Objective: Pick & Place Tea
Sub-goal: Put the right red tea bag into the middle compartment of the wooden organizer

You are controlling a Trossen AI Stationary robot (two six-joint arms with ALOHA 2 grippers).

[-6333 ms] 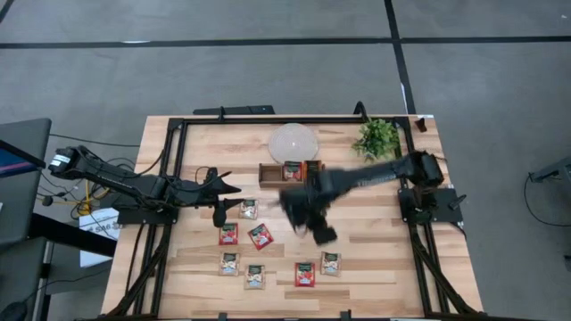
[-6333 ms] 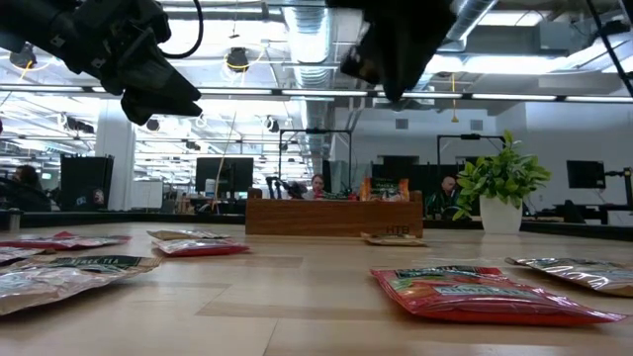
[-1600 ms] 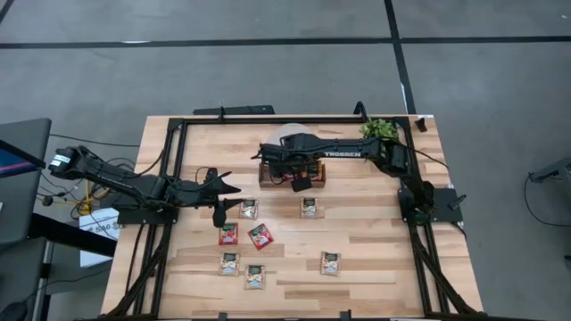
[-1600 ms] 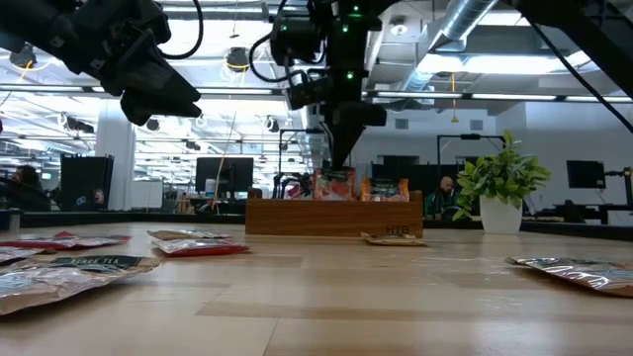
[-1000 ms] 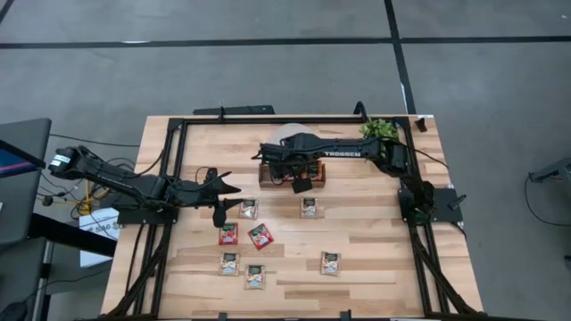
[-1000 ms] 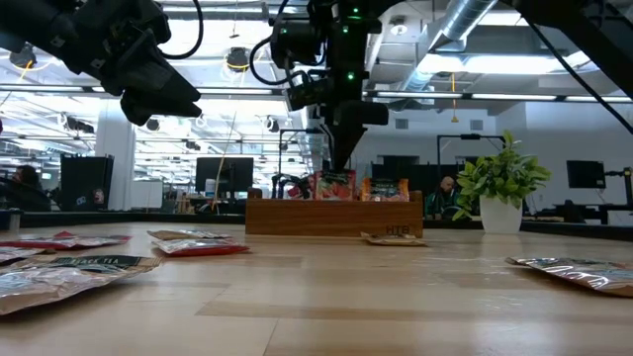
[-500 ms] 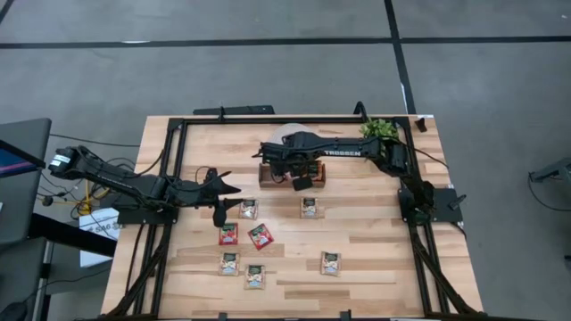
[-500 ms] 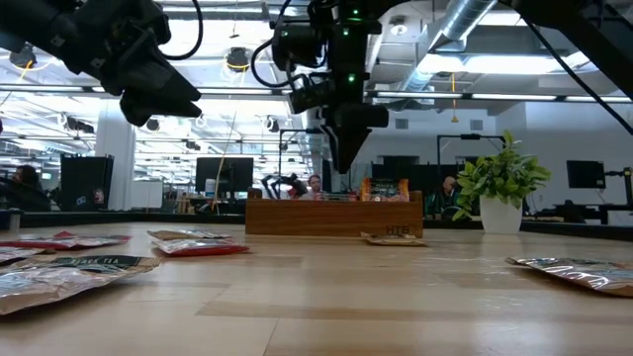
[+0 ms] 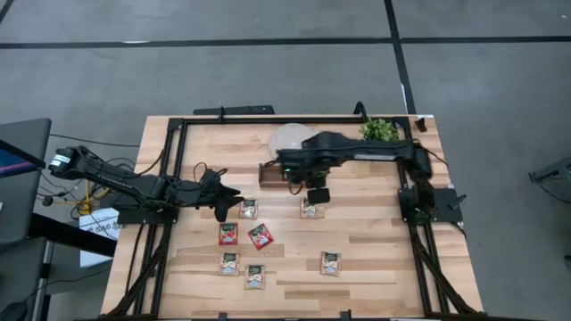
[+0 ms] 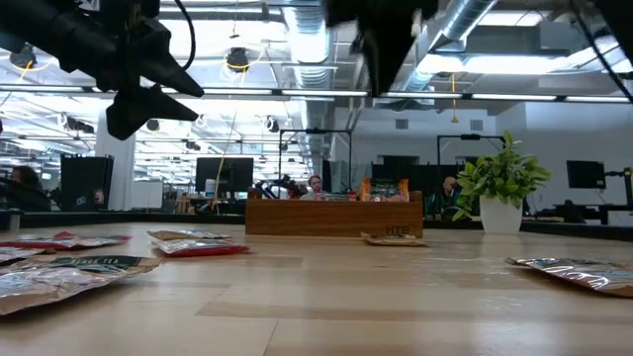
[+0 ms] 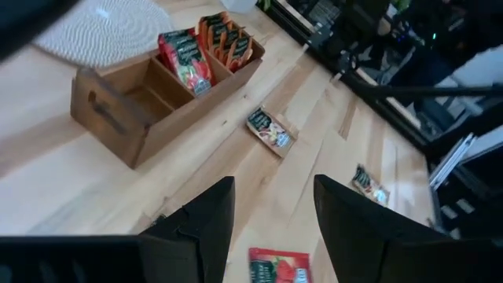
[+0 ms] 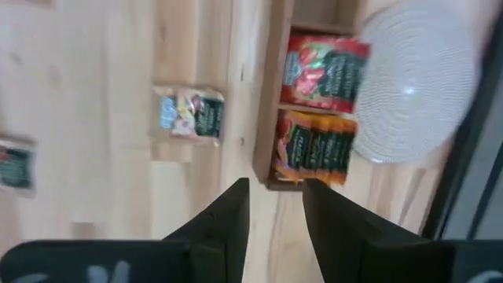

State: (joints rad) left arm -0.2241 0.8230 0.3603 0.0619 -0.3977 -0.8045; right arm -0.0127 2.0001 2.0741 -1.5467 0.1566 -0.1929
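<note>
The brown wooden tray (image 9: pixel 268 173) stands at the far middle; one red tea sachet (image 12: pixel 326 71) lies in its middle compartment and several (image 12: pixel 314 145) fill an end one. More tea sachets lie flat on the table, among them one (image 9: pixel 309 208) near the tray and red ones (image 9: pixel 260 235). My right gripper (image 12: pixel 275 212) hangs open and empty high above the tray's near side, pointing down (image 9: pixel 314 191). My left gripper (image 11: pixel 271 212) waits open and empty at the left (image 9: pixel 223 198), above the table.
A round white mat (image 9: pixel 293 140) and a potted plant (image 9: pixel 379 131) sit behind the tray. A black frame (image 9: pixel 178 134) runs round the table. Bare wood lies at the near right (image 9: pixel 375 259).
My right gripper has let go of a red sachet, which has dropped from upright into the tray's middle compartment. The gripper has then risen and gone toward the table's near edge and a little right. My left gripper has rolled about its own axis in place.
</note>
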